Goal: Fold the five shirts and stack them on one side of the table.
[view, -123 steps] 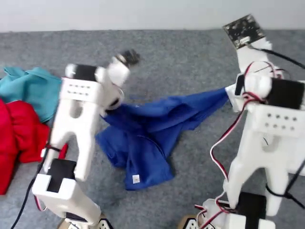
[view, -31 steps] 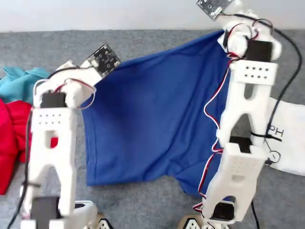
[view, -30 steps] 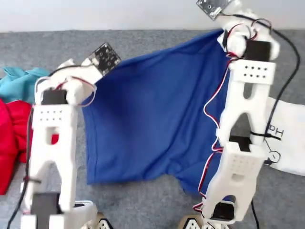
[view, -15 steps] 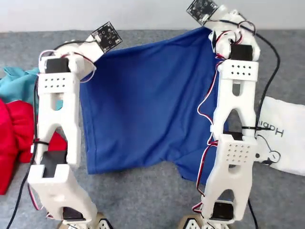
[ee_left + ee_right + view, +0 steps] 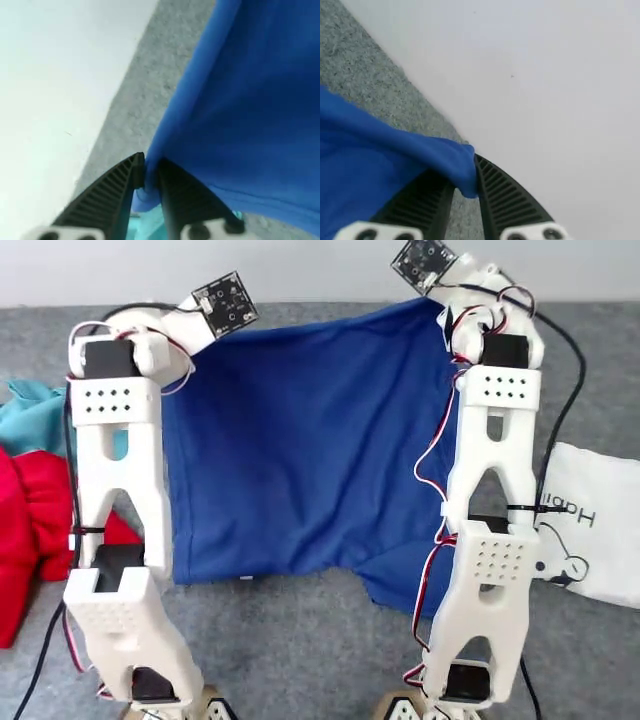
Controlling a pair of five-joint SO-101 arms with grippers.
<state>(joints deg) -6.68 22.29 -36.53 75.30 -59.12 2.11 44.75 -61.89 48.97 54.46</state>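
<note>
A blue shirt (image 5: 310, 440) hangs spread out between the two raised arms, its lower hem near the grey table. My left gripper (image 5: 148, 172) is shut on one top corner of the blue shirt (image 5: 240, 115); in the high view it sits at the far left (image 5: 190, 335). My right gripper (image 5: 465, 182) is shut on the other top corner of the blue shirt (image 5: 380, 170), at the far right in the high view (image 5: 450, 315). A red shirt (image 5: 30, 520) and a teal shirt (image 5: 30, 415) lie crumpled at the left edge.
A white shirt (image 5: 590, 540) with dark print lies flat at the table's right edge, beside the right arm. A pale wall (image 5: 300, 270) runs along the table's far edge. Grey table surface (image 5: 300, 650) shows near the arm bases.
Both arms have lifted and stretched the blue shirt from a crumpled heap into a spread sheet. Over the last second the left gripper moved farther back, levelling the top edge.
</note>
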